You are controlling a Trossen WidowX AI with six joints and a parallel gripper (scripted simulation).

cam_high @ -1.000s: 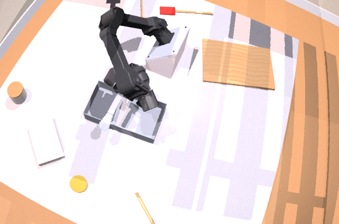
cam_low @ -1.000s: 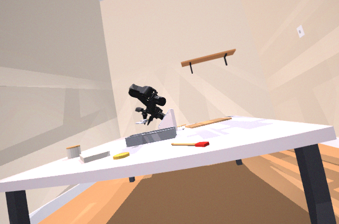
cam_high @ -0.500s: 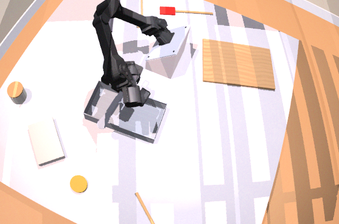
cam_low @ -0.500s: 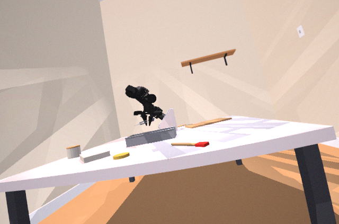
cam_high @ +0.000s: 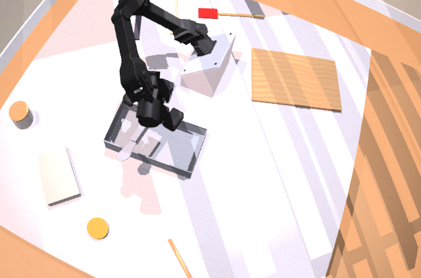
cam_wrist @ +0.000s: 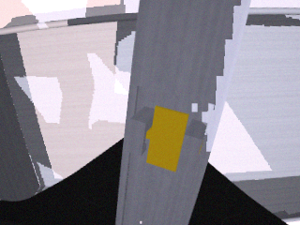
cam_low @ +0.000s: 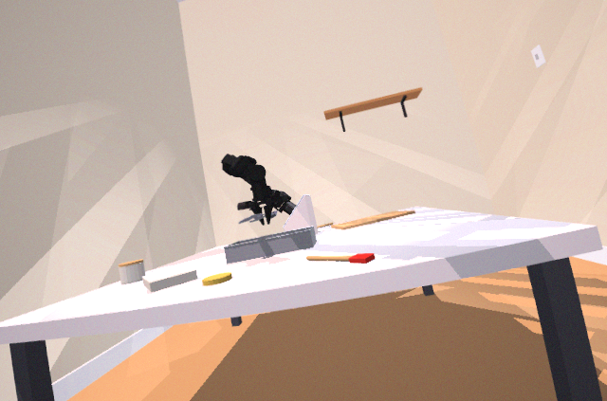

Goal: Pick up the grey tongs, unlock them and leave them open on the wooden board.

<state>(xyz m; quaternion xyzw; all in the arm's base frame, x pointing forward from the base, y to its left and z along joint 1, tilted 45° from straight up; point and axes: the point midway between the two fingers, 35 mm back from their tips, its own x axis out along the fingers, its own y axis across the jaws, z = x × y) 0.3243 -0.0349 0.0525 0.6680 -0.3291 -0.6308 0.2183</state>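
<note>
My gripper (cam_high: 159, 119) (cam_low: 265, 212) (cam_wrist: 155, 148) is shut on the grey tongs (cam_high: 125, 155) (cam_low: 249, 217) (cam_wrist: 182, 56) and holds them a little above the roasting tin (cam_high: 198, 150) (cam_low: 269, 245) (cam_wrist: 63, 22). In the exterior view the tongs stick out roughly level to the left of the fingers. In the wrist view the tongs' arms lie together, with a yellow lock piece (cam_wrist: 168, 138) between my fingers. The wooden board (cam_high: 294, 79) (cam_low: 372, 219) lies flat to the right of the tin, well apart from the gripper.
A white wedge block (cam_high: 207, 71) (cam_low: 300, 215) stands between tin and board. A red spatula (cam_high: 208, 13) (cam_low: 359, 257), a lidded jar (cam_high: 19, 113), a white slab (cam_high: 57, 174), a yellow disc (cam_high: 97, 228) and a wooden stick (cam_high: 179, 257) lie around the table.
</note>
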